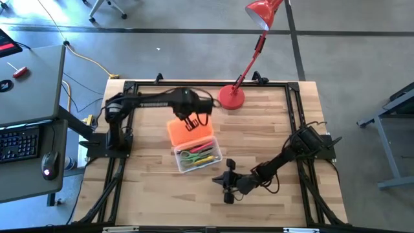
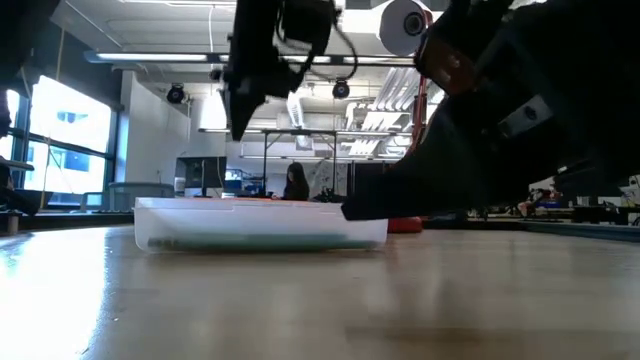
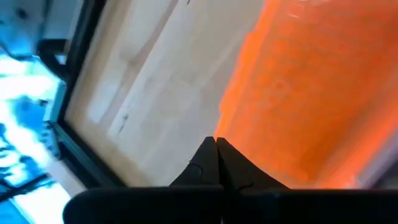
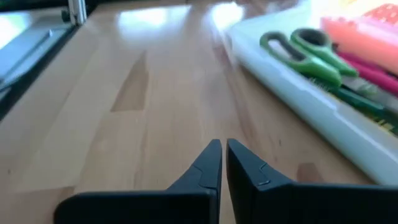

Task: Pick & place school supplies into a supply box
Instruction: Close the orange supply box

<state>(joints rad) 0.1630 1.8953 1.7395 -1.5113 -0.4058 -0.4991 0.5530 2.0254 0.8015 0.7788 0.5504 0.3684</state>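
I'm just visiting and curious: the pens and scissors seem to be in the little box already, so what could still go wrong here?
Possible trouble, judging by eye:
1. The left gripper, shut, hangs right over the orange lid; a clumsy push could slide the light supply box instead of closing it.
2. The green scissors lie near the rim and might jam the lid.
3. The right gripper, shut, sits low beside the box and could bump it.

Clear supply box (image 2: 260,225) sits flat on the wooden counter (image 2: 300,300), dark items dimly visible through its wall. Left pincer (image 2: 240,110) hangs above the box's left part, fingers together. Right arm (image 2: 520,120) bulks dark at right. A person (image 2: 296,182) sits far behind.
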